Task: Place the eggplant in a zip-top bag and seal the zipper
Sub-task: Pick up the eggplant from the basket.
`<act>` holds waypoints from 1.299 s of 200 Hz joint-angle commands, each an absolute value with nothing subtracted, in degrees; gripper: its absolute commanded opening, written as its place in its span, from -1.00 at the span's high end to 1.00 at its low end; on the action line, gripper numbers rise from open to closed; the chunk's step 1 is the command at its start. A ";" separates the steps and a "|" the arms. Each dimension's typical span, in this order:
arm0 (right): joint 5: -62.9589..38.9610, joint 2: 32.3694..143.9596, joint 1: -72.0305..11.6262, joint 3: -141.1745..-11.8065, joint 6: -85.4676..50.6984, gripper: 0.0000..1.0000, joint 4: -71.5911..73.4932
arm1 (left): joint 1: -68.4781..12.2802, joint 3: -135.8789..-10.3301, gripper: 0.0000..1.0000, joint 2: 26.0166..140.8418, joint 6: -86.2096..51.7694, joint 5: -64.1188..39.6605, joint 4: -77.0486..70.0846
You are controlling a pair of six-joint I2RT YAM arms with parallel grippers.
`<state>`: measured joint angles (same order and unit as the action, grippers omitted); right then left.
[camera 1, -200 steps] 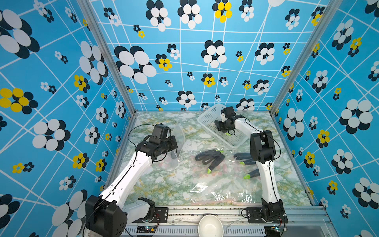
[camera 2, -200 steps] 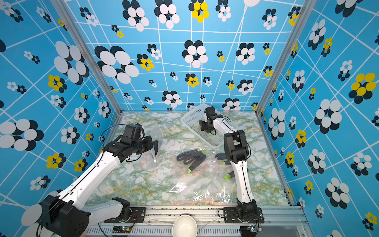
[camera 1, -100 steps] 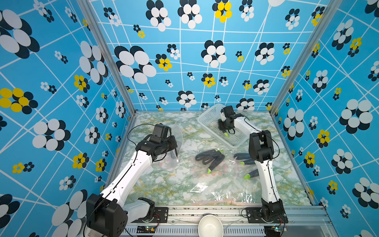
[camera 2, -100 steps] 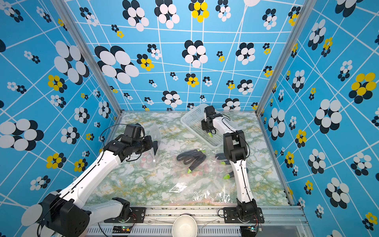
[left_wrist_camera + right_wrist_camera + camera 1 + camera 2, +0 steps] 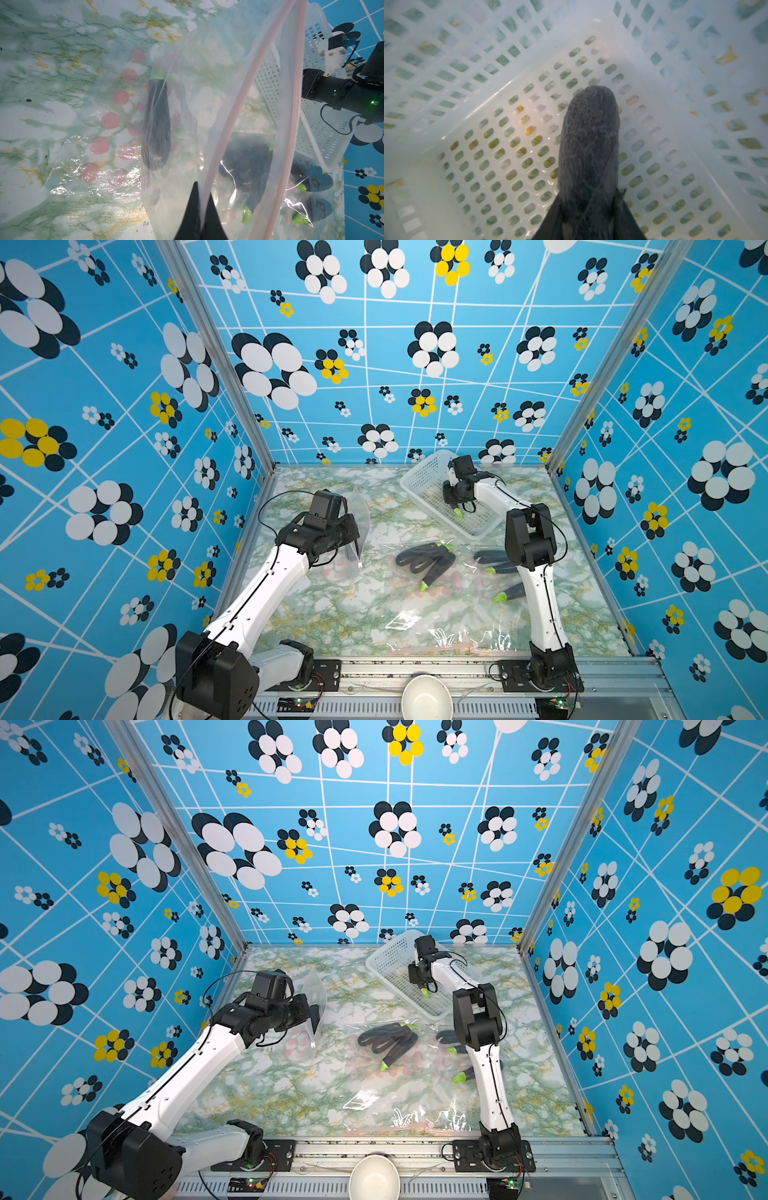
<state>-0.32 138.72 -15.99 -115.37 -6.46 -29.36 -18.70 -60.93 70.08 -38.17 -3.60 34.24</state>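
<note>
My left gripper [image 5: 354, 556] [image 5: 200, 188] is shut on the pink zipper rim of a clear zip-top bag [image 5: 358, 512] [image 5: 209, 83] and holds it up at the left of the table, mouth open. Through the film a dark eggplant [image 5: 156, 124] shows. My right gripper [image 5: 455, 505] [image 5: 588, 199] reaches down into the white basket [image 5: 424, 481] [image 5: 488, 62] at the back. Its jaws are shut on a dark eggplant [image 5: 589, 135], whose green tip [image 5: 458, 513] pokes out below the fingers.
A bagged bunch of eggplants [image 5: 424, 562] lies mid-table. Three more eggplants [image 5: 494, 564] [image 5: 509, 593] lie in plastic beside the right arm. Flat clear bags [image 5: 436, 630] lie near the front rail, where a white bowl [image 5: 426, 701] stands. Patterned walls enclose three sides.
The right gripper's jaws have closed onto the eggplant in the basket. The left arm has kept its hold on the bag and has hardly moved.
</note>
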 commanded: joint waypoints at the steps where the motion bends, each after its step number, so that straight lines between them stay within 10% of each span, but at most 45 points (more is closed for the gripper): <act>1: 0.97 135.70 -15.91 -113.18 -7.45 0.41 -29.97 | -18.03 -61.16 1.00 70.41 -38.58 -3.38 33.26; 260: -11.32 102.76 -19.13 -92.19 -22.76 0.53 -9.38 | -18.09 -60.14 1.00 70.47 -39.04 -5.30 31.39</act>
